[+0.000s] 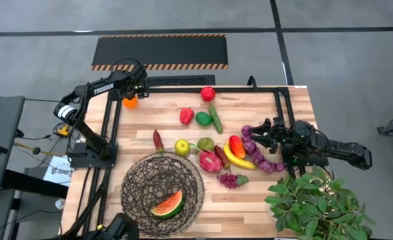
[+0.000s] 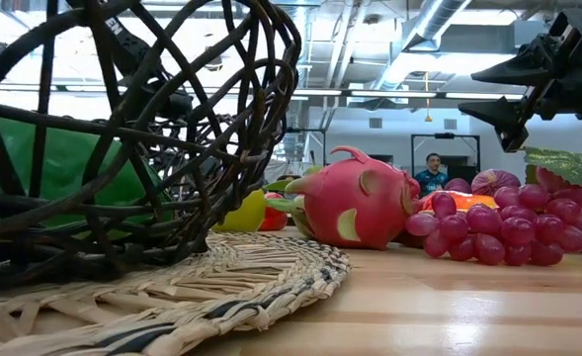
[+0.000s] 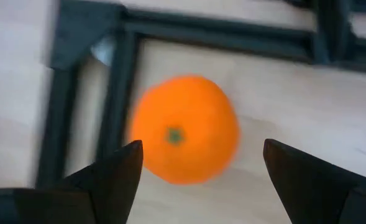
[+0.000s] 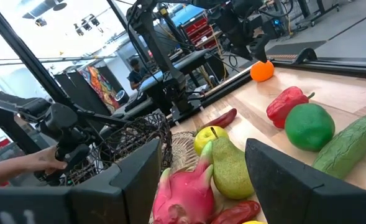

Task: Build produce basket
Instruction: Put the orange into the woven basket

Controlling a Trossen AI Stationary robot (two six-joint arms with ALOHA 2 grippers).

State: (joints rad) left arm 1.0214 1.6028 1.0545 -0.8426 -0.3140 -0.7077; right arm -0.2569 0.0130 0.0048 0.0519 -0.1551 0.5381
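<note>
An orange [image 3: 184,129] rests on the wood at the table's far left corner [image 1: 129,102], beside a black frame rail. My left gripper [image 3: 201,165] hangs just above it, pointing steeply down and open, one finger on either side, touching nothing. The dark wire basket [image 1: 163,190] stands on a woven mat near the front edge, with a watermelon slice [image 1: 167,205] lying in it. Other produce lies mid-table: red apple [image 1: 208,93], cucumber [image 1: 215,119], dragonfruit [image 1: 209,161], banana [image 1: 236,160], grapes [image 2: 508,232]. My right gripper [image 1: 261,133] waits level and open at the right.
A leafy green plant [image 1: 316,200] fills the near right corner. Black frame rails [image 1: 276,90] run along the table's far and side edges. In the right wrist view a person's hand [image 4: 40,160] shows beyond the basket.
</note>
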